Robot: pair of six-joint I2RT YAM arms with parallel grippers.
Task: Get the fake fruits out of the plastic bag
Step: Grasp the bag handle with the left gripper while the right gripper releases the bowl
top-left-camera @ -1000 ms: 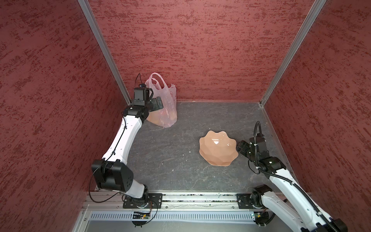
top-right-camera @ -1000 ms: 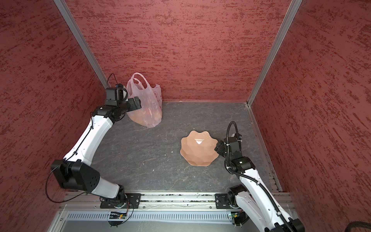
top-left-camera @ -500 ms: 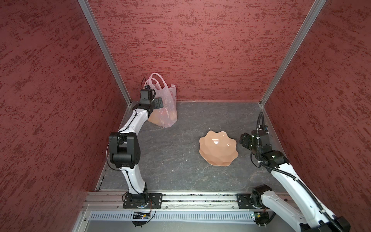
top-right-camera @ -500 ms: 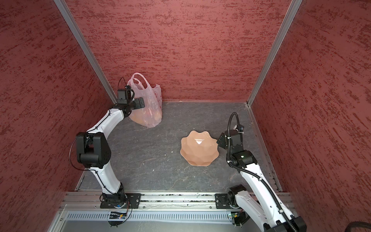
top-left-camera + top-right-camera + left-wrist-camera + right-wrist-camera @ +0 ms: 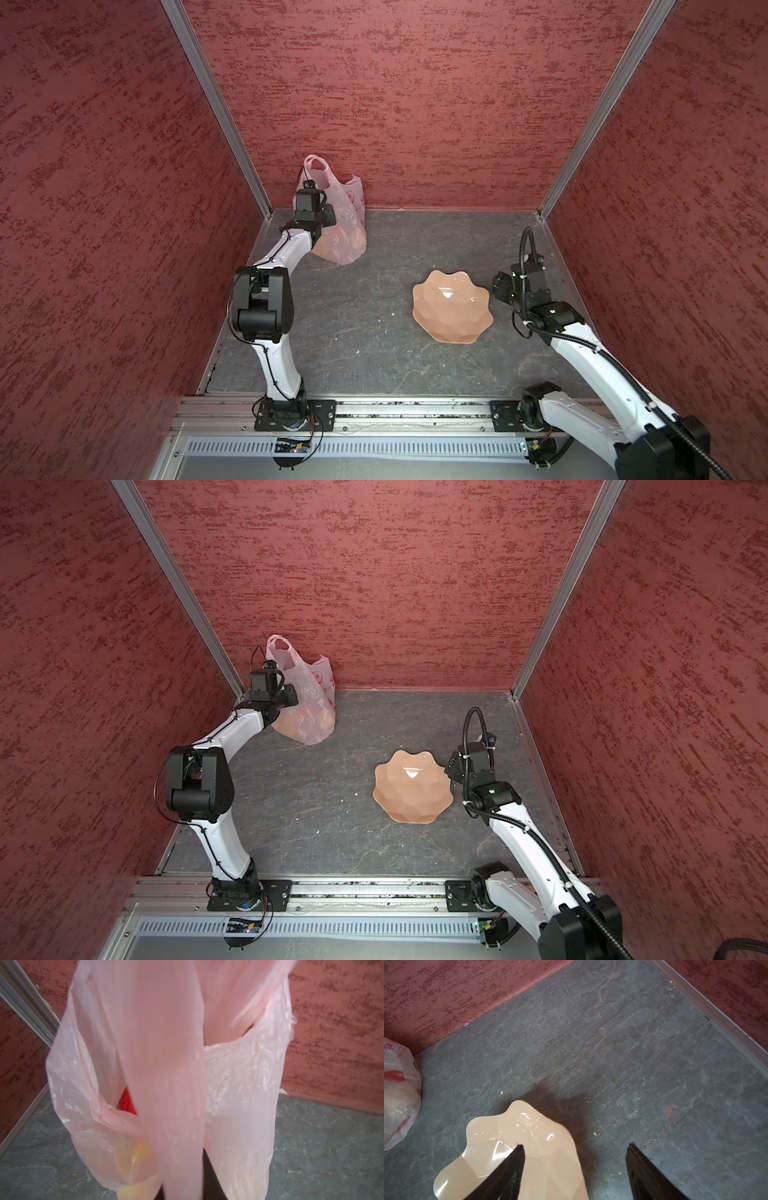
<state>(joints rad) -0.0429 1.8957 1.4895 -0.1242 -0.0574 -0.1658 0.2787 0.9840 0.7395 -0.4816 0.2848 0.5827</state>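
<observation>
Pink bag [image 5: 345, 232] in far-left desk [image 5: 374, 332] corner, fruits [image 5: 127, 1102] inside (red, yellow show thru film). L claw [image 5: 326, 212] clenched on bag handle. R claw [image 5: 575, 1144] released, by dish [image 5: 529, 1118] edge.

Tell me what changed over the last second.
The left arm swung its elbow inward while the left pincer moved down and forward to the handle of the plastic bag; grip unclear. The right pincer, open, edged toward the back wall beside the dish. Bag and dish unmoved.
</observation>
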